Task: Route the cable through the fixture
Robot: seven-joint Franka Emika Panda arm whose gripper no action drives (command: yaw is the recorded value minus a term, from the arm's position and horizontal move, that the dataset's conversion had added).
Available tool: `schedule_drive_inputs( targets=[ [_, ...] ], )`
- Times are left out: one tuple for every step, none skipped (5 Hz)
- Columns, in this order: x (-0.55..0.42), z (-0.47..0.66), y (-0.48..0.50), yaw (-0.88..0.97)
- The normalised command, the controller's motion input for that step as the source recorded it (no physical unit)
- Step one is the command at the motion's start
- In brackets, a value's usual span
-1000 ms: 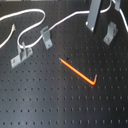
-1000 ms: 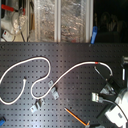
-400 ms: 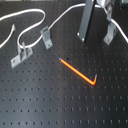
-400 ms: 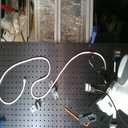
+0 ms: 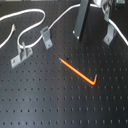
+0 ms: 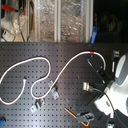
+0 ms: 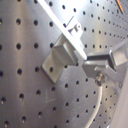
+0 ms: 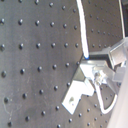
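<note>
Pinching the long thin white cable point(image 8: 84, 36) between my fingertips point(image 8: 100, 70) — my gripper point(image 7: 97, 67) is closed on it just beside a small grey metal clip point(image 7: 62, 56), as both wrist views show. In the second exterior view the cable's red tape band point(image 6: 91, 52) sits near my arm, and the small grey upright two-prong fixture point(image 6: 53, 92) stands by the cable's loop on the black perforated board point(image 6: 30, 120). An orange bent rod point(image 5: 79, 72) lies apart.
</note>
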Motion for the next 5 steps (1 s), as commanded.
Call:
schedule_drive_inputs(
  targets=[
    [-0.132, 0.23, -0.119, -0.26],
    [-0.007, 0.0, -0.007, 0.0],
    [-0.225, 0.0, 0.093, 0.1],
    [-0.315, 0.0, 0.117, 0.36],
    [0.0, 0.02, 0.0, 0.0]
  ],
)
